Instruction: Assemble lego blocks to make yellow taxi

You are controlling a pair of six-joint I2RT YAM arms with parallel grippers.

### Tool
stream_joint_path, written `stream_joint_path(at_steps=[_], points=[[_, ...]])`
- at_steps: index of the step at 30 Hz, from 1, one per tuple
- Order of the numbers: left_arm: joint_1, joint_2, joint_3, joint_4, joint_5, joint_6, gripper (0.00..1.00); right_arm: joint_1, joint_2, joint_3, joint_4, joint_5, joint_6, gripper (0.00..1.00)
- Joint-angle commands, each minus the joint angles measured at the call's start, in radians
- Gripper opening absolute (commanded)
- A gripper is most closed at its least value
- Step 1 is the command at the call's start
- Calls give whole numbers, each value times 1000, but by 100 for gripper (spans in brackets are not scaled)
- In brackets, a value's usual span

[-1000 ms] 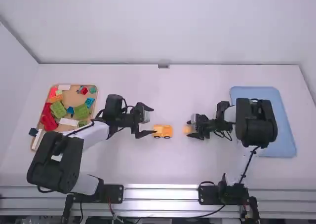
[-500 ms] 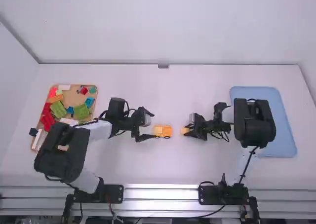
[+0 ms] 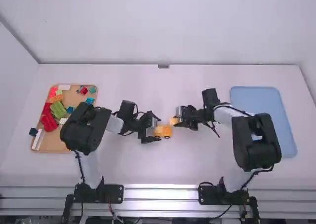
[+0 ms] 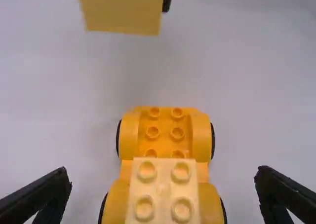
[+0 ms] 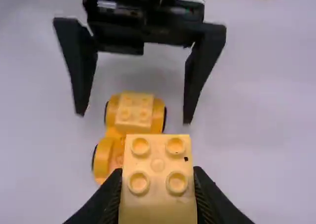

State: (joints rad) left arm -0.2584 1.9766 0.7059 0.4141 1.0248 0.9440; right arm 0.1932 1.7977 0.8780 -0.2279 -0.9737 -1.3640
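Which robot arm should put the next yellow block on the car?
Right, I think: the right gripper holds a yellow block near the car. The left gripper is open, its fingers either side of the car, so it might steady it.

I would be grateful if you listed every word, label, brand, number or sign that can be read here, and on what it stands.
There are none to quote.
No text can be read on the wheeled base, the mounted block, the held block or the blue tray.
The loose blocks are too small to tell.
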Motion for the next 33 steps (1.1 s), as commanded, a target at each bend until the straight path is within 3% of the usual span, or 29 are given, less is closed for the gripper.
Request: stream_joint_path(at_steps=[1, 7, 11, 18, 25, 33], points=[[-40, 32, 21, -2, -42, 16, 99, 40, -6, -57, 60, 38, 166, 19], [-69, 34, 21, -2, -114, 14, 100, 86, -6, -143, 261, 74, 307, 19], [-62, 34, 19, -21, -122, 15, 90, 112, -4, -190, 356, 85, 347, 19], [-62, 68, 19, 6, -125, 14, 77, 114, 36, -191, 381, 81, 366, 18], [-63, 71, 20, 13, -125, 14, 52, 114, 111, -164, 407, 82, 365, 16], [-63, 71, 20, -5, -125, 14, 44, 114, 123, -158, 405, 97, 343, 16]])
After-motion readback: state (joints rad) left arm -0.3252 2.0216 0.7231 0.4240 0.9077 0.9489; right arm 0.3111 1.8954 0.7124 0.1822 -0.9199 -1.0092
